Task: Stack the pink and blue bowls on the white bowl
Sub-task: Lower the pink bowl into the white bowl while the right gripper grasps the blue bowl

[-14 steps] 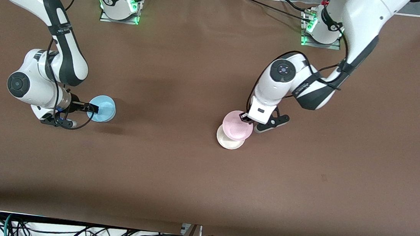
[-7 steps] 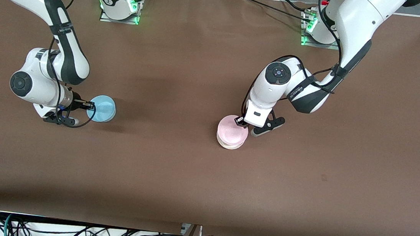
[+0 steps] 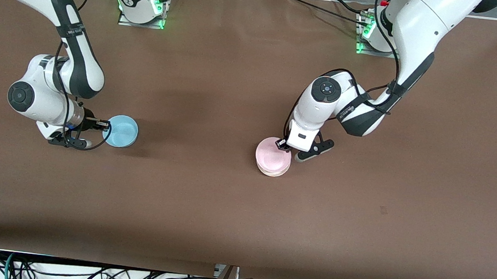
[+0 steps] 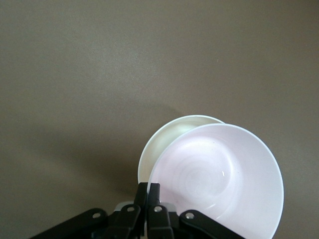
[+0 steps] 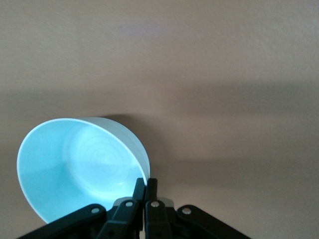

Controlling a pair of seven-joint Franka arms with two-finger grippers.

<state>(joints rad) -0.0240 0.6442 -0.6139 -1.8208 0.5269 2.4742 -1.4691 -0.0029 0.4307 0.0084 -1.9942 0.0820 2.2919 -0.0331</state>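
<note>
The pale pink bowl [image 3: 273, 153] sits over the white bowl [image 3: 272, 171], of which only a thin rim shows. My left gripper [image 3: 281, 144] is shut on the pink bowl's rim. In the left wrist view the pink bowl [image 4: 219, 174] covers most of the white bowl [image 4: 162, 147], with my left gripper [image 4: 148, 188] pinching its edge. The light blue bowl [image 3: 121, 131] is toward the right arm's end of the table, just above the tabletop. My right gripper [image 3: 105, 125] is shut on its rim. The right wrist view shows the blue bowl [image 5: 79, 164] tilted in my right gripper [image 5: 145, 185].
The brown table cover [image 3: 241, 211] has open room between the two bowl spots and toward the front camera. The arm bases [image 3: 142, 6] stand at the table's back edge. Cables hang below the front edge [image 3: 125, 278].
My left gripper has carried the pink bowl down onto the white bowl, which now shows only as a rim. My right gripper holds the blue bowl in about the same place.
</note>
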